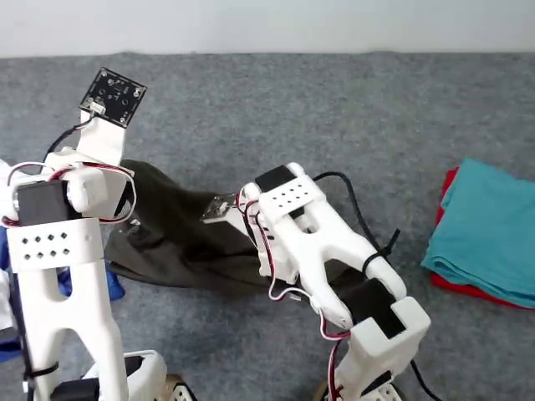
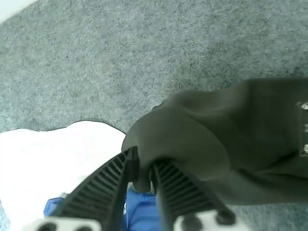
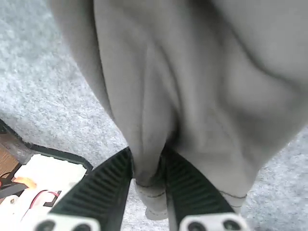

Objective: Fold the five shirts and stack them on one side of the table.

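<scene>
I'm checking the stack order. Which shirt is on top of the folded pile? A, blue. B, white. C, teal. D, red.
C: the teal shirt lies folded on top, with the red shirt peeking out from under its edges.

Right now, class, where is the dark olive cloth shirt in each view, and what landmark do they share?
High view: dark olive cloth shirt draped between both arms.
Left wrist view: shirt bunched, pinched in left gripper.
Right wrist view: shirt folds pinched in right gripper.
Landmark: grey felt tabletop.
</scene>
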